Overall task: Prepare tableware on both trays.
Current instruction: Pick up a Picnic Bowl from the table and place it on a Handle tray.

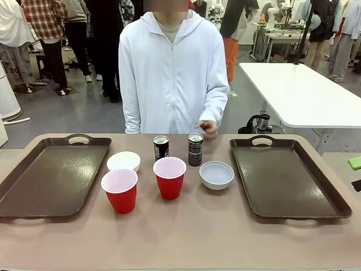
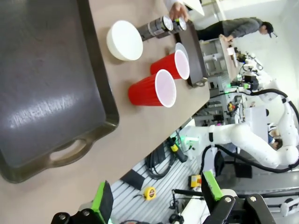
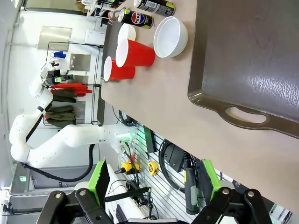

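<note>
Left fingers [image 2: 103, 203]: released, green pads spread wide, gripping nothing; they hang off the near edge of the tabletop [image 1: 186, 234], near the left tray's handle.
Right fingers [image 3: 99, 180]: released as well, spread wide with nothing gripped; they hang off the near edge by the right tray's handle.
Left tray [image 1: 51, 180]: lies flat at the robot's left end of the tabletop, its dark floor catching glare.
Right tray [image 1: 287, 180]: lies flat at the robot's right end, well apart from the left tray.
Near red cup [image 1: 119, 192]: upright, mouth up, on the tabletop between the trays, just off the left tray's near right corner.
Far red cup [image 1: 170, 178]: upright, mouth up, to the right of the near one and a little farther from the robot.
White bowl [image 1: 123, 161]: on the tabletop behind the near red cup, just beside the left tray's rim.
Grey-blue bowl [image 1: 216, 175]: on the tabletop right of the far red cup, near the right tray but apart from it.
Left can [image 1: 161, 147]: upright behind the far red cup.
Right can [image 1: 196, 149]: upright, near the left can, behind the gap between the far red cup and the grey-blue bowl.
Person's hand [image 1: 207, 129]: just behind the right can's top; whether it touches cannot be told.
</note>
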Controlling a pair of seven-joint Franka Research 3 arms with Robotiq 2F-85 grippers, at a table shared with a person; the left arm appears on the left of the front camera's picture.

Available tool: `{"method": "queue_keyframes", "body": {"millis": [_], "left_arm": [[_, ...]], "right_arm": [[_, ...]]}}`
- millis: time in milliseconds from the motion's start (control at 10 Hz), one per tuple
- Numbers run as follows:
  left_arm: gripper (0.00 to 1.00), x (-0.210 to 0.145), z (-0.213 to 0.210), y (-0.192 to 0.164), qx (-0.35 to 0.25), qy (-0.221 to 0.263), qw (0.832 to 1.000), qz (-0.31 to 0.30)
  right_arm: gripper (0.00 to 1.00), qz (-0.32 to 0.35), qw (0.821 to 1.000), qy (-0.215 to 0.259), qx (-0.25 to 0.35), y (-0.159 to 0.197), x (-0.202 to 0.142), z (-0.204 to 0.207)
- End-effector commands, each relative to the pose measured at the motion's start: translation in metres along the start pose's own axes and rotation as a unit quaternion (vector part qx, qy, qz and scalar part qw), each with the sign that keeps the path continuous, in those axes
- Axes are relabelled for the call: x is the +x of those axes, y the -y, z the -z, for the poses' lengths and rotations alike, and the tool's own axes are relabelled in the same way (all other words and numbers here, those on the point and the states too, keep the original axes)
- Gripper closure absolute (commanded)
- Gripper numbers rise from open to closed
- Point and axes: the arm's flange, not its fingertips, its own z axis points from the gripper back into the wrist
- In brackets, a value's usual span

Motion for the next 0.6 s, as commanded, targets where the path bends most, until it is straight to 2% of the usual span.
{"method": "queue_keyframes", "body": {"millis": [0, 300, 500], "left_arm": [[0.0, 0.0, -0.001, 0.001, -0.008, 0.005, 1.0, -0.003], [0.0, 0.0, 0.0, 0.0, 0.0, 0.0, 1.0, 0.0], [0.0, 0.013, 0.031, 0.041, 0.122, 0.025, 0.992, -0.002]], "right_arm": [[0.0, -0.003, 1.0, 0.002, 0.007, 0.0, 0.001, 0.001], [0.0, -0.003, 1.0, 0.002, 0.007, 0.0, 0.001, 0.001], [0.0, -0.003, 1.0, 0.002, 0.007, 0.0, 0.001, 0.001]]}}
